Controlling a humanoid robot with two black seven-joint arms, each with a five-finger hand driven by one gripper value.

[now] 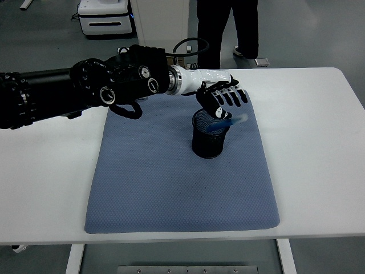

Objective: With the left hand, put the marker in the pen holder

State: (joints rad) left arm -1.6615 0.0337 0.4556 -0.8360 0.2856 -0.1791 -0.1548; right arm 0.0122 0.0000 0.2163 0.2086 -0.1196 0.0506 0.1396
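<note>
— Any writing to read?
— None legible anywhere.
— The surface, then?
— A white table (319, 171) bearing a blue mat (171, 182); a black mesh holder (209, 135) stands upright on the mat's far right part.
— And the marker?
— The blue marker (231, 118), blurred, lies tilted at the holder's rim, one end over the opening; the left hand (219, 100) hovers just above the holder, fingers (235, 96) spread, apparently gripping nothing.
— Beyond the holder?
— Grey floor; a person's legs (219, 28); a white machine (105, 17).

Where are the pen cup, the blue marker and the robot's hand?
pen cup (209, 142), head view, mesh front wall.
blue marker (232, 119), head view, blurred shaft.
left hand (221, 100), head view, back of hand.
</note>
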